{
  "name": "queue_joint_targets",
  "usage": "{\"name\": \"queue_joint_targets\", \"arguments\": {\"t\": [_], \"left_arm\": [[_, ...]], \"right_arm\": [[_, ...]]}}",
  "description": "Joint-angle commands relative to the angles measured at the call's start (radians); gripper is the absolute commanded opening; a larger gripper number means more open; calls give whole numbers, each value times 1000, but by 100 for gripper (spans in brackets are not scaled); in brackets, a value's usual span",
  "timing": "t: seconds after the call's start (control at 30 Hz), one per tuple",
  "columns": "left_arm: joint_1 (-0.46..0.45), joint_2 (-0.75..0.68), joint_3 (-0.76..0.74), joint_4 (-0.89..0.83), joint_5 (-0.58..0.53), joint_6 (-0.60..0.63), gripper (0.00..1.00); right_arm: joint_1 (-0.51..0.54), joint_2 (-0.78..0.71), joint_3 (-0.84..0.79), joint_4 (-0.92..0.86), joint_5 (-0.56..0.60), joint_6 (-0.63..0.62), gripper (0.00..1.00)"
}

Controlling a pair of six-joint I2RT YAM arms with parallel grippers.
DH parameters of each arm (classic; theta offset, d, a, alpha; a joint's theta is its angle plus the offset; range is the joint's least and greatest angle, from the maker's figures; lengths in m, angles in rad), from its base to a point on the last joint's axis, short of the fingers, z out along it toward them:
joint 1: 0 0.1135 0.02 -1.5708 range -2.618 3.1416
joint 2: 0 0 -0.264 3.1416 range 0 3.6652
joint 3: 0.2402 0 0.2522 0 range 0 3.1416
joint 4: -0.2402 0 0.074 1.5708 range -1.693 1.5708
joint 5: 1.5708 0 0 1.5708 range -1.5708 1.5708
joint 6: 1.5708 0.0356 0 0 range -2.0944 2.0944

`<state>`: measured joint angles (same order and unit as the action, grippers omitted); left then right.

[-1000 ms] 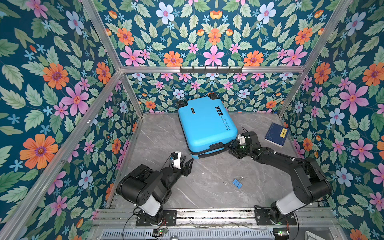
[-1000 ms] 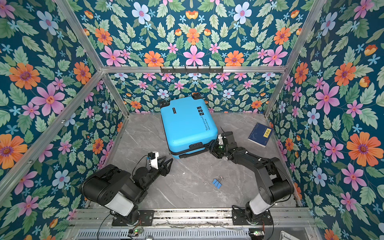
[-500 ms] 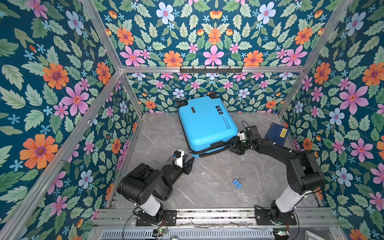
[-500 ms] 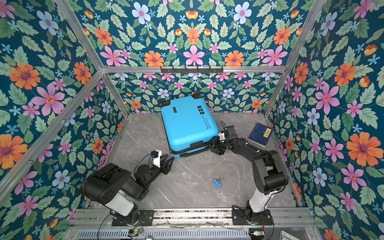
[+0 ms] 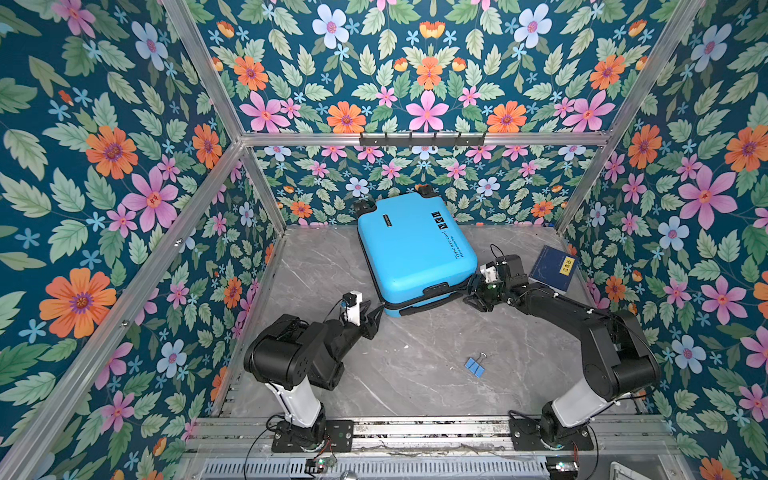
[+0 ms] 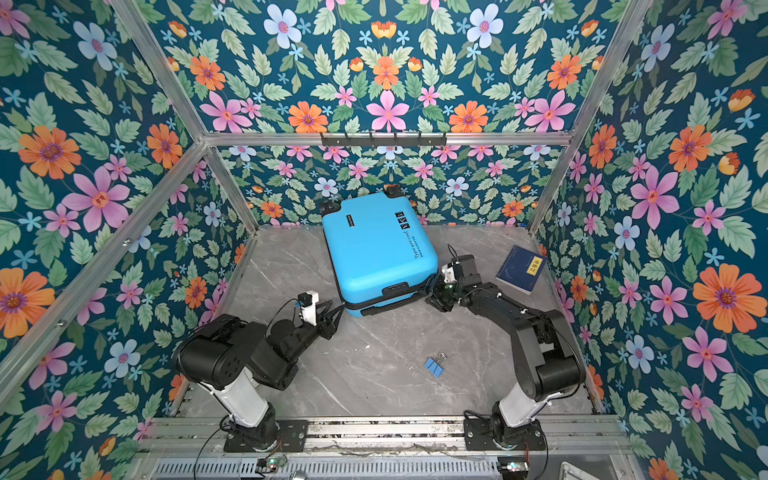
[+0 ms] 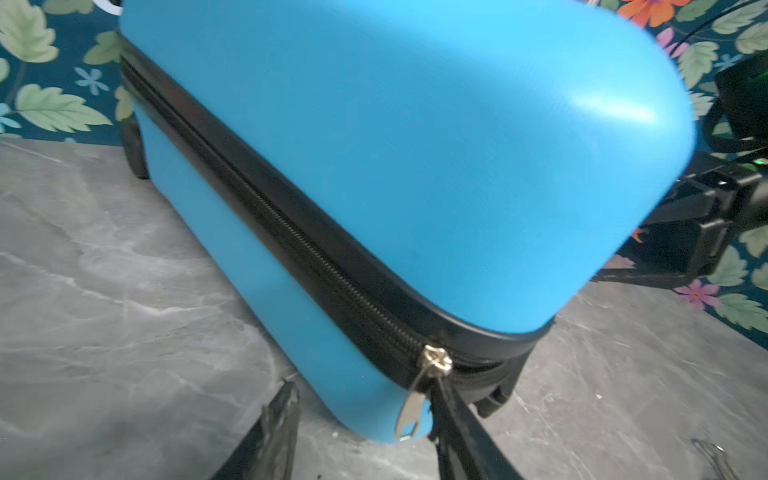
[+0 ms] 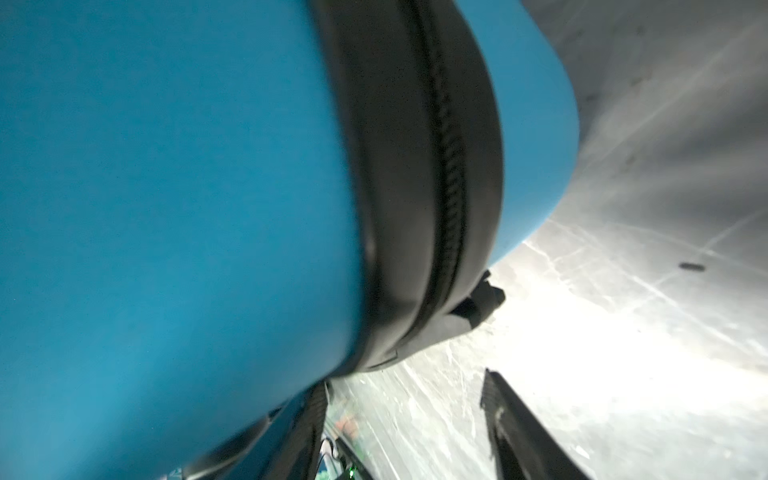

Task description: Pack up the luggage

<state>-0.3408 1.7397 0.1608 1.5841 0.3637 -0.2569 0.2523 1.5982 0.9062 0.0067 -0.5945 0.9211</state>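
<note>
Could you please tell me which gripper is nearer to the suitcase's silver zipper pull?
Left. The left gripper has the zipper pull between its open fingers, close beside one; the right gripper sits at the other near corner of the luggage.

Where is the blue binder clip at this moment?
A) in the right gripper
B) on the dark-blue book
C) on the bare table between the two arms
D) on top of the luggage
C: the binder clip lies alone on the table, nearer the camera than the luggage, touching nothing else.
</note>
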Motion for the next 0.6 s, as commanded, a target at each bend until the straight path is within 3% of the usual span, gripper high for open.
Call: {"name": "queue_joint_targets", "arguments": {"t": [0.0, 0.37, 0.57], "left_arm": [[3, 18, 17, 55, 96, -14, 54], [-19, 57, 62, 35, 149, -9, 51], [-39, 14, 5, 77, 154, -38, 50]], "right_arm": [[-1, -34, -39, 127, 42, 26, 62], [-2, -114, -118, 104, 57, 6, 61], [-2, -119, -126, 103, 59, 5, 61]]}}
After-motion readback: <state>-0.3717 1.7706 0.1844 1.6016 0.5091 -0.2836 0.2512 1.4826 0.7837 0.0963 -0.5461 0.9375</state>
